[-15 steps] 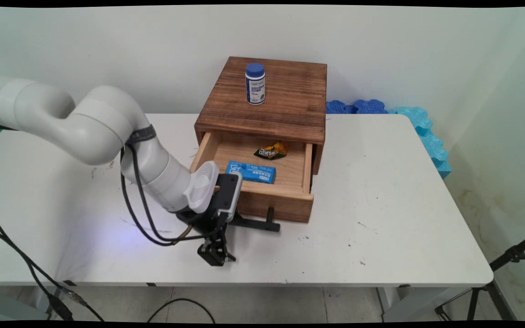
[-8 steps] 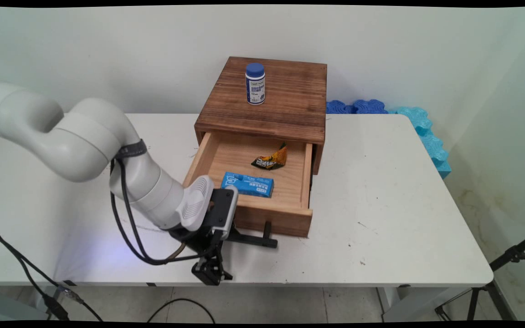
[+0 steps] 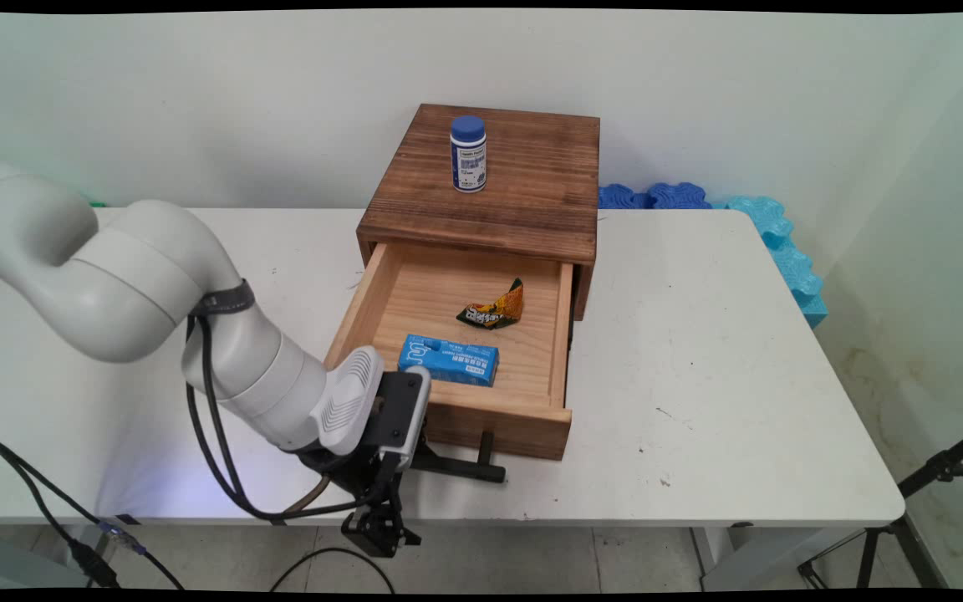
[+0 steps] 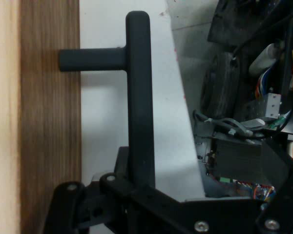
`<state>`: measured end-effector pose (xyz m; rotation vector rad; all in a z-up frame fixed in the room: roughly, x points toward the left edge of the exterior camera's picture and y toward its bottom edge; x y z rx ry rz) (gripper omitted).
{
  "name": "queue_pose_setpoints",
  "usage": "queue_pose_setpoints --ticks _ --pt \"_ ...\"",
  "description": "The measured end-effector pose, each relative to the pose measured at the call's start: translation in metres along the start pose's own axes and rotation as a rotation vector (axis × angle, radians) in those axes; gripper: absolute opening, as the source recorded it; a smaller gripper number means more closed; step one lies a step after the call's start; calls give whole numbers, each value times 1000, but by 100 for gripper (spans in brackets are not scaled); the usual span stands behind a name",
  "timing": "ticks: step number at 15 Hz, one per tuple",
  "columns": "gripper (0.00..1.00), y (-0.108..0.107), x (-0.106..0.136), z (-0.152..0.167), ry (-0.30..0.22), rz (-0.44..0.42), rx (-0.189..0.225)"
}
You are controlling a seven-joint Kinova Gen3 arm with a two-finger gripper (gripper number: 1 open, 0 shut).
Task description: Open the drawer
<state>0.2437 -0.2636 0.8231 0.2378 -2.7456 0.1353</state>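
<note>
Tool (image 4: 136, 187) is open around the black bar handle (image 4: 139, 97) of the drawer (image 3: 481, 414), near one end; in the hand view the bar is running straight up from between the linkage w/ one standoff post going across to the wood drawer front. In the main view the tool is sitting at the drawer's front left corner, right at the near edge of the tabletop (image 3: 699, 376), w/ black cables (image 3: 214, 468) hanging off the arm below it.

Drawer is standing pulled well out of the dark wooden box (image 3: 490, 184), which is sitting toward the wall side of the tabletop. Drawer front is reaching close to the near edge.

Inside the drawer:
- blue carton (image 3: 448, 359) is lying flat toward the front, left of centre
- crumpled black/orange snack wrapper (image 3: 494, 307) is lying behind it, toward the right, apart from the carton

On top of the box: small white bottle w/ blue cap (image 3: 468, 155), standing upright, near the middle.

Blue foam pieces (image 3: 724, 205) are sitting along the wall behind the tabletop's far right corner. Black tripod leg (image 3: 941, 477) is showing at lower right, off the tabletop.
</note>
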Motion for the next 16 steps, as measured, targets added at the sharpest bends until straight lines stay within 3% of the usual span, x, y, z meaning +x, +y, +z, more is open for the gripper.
queue_pose_setpoints --ticks 16 --pt "100 22 -2 -4 5 15 -17"
